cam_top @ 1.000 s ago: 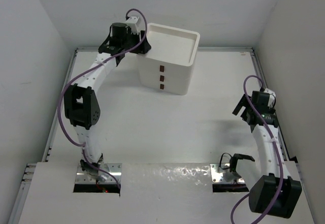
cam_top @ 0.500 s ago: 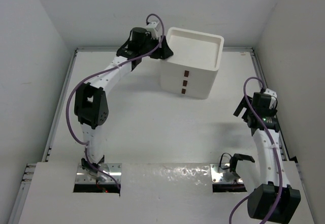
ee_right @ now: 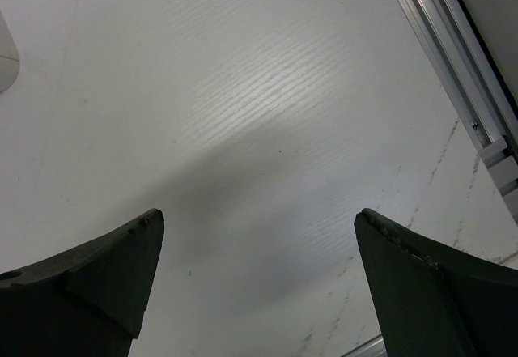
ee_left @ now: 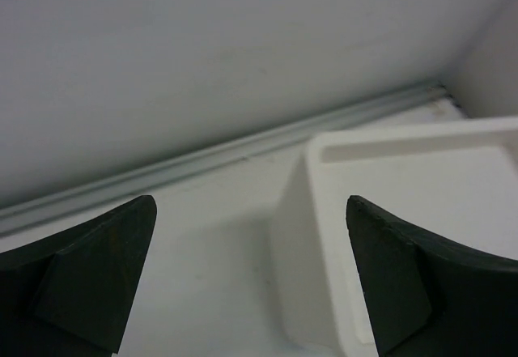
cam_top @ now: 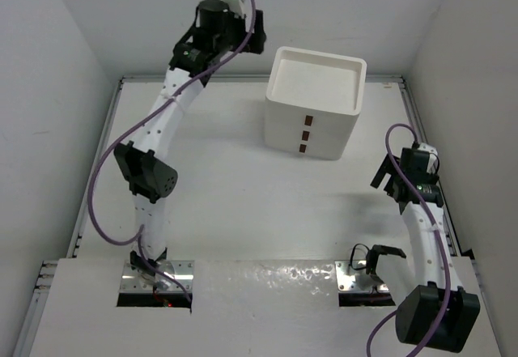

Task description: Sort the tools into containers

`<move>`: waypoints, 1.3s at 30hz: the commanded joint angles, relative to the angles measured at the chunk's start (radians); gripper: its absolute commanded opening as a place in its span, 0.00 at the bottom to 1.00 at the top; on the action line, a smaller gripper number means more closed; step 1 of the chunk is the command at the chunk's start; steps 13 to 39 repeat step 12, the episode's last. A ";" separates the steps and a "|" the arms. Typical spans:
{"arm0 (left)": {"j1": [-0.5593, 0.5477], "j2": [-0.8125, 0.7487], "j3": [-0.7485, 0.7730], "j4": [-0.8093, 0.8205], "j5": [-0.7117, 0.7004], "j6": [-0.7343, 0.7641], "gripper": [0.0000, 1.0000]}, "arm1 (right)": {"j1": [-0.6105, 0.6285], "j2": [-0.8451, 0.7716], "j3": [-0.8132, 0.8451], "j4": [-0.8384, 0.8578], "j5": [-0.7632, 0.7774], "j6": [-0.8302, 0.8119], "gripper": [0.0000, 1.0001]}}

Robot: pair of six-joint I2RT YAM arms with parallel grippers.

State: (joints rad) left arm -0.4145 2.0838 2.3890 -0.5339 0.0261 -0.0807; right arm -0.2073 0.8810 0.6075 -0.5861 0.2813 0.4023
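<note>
On the counter (cam_top: 227,203), the white drawer unit (cam_top: 328,130) is set at the far right-centre, drawers shut; no tools are seen. Both the left gripper (ee_left: 249,211) and right gripper (ee_right: 259,219) are held wide, empty. The unit could be shoved if bumped.
</note>
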 commanded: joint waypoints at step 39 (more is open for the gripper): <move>0.212 -0.353 -0.694 0.029 -0.512 0.208 1.00 | -0.001 -0.025 -0.052 0.138 0.056 0.050 0.99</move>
